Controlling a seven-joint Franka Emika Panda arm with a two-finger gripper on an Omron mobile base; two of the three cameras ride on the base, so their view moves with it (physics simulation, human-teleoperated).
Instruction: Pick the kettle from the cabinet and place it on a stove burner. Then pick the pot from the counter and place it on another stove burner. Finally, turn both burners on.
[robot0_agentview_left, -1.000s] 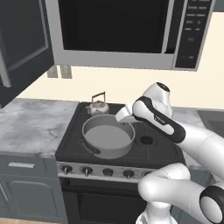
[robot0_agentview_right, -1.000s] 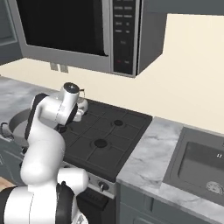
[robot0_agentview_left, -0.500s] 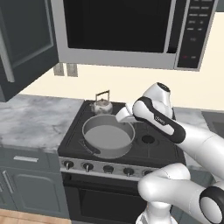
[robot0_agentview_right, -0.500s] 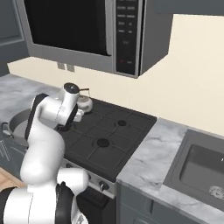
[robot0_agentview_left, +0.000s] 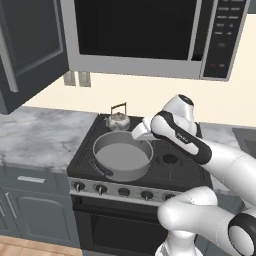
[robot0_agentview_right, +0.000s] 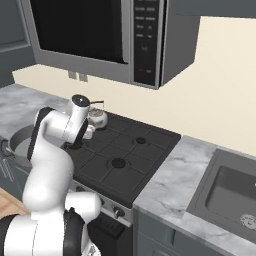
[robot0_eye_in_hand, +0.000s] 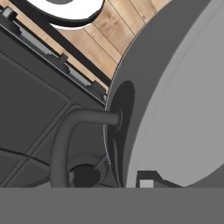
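Your camera base has slid left; the wide shallow grey metal pot (robot0_agentview_left: 122, 154) is held up over the near-left burner.
Your pincer, at its right rim, looks clamped there; the knobs lie nearer you.

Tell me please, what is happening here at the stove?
A white robot arm is working over a black cooktop. The kettle already sits on a back burner. The pot is held up over the front burner nearest the counter, and the arm's hand is down at the pot's rim. In the hand view, the pot wall and one dark side handle are very close. The fingers grip the rim. The front knobs look untouched.
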